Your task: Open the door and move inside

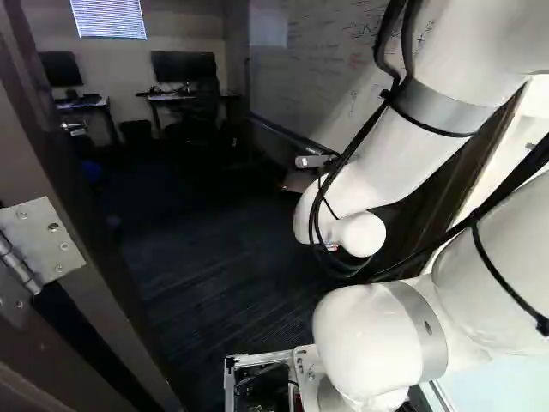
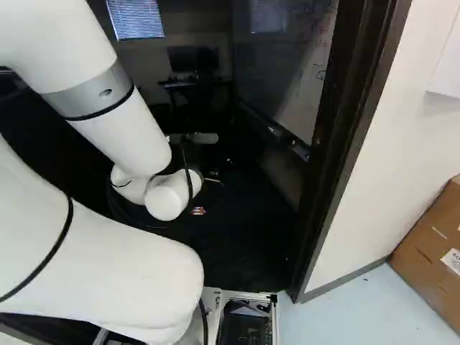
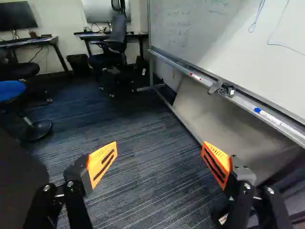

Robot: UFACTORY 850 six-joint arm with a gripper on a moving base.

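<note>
Door stands open; white arm reaches through doorway; claw wide open over stripy floor; big whiteboard near; chair, bin ahead.

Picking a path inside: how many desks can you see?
2. One desk stands farther from the whiteboard; the other desk stands nearer it, behind the office chair. The door frame or arm may hide more.

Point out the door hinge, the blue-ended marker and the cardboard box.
Door hinge (image 1: 41, 243): left base view, on its metal plate.
Blue-ended marker (image 3: 258, 110): wrist view, on its blue end.
Cardboard box (image 2: 422, 248): right base view, on its visible side.
</note>
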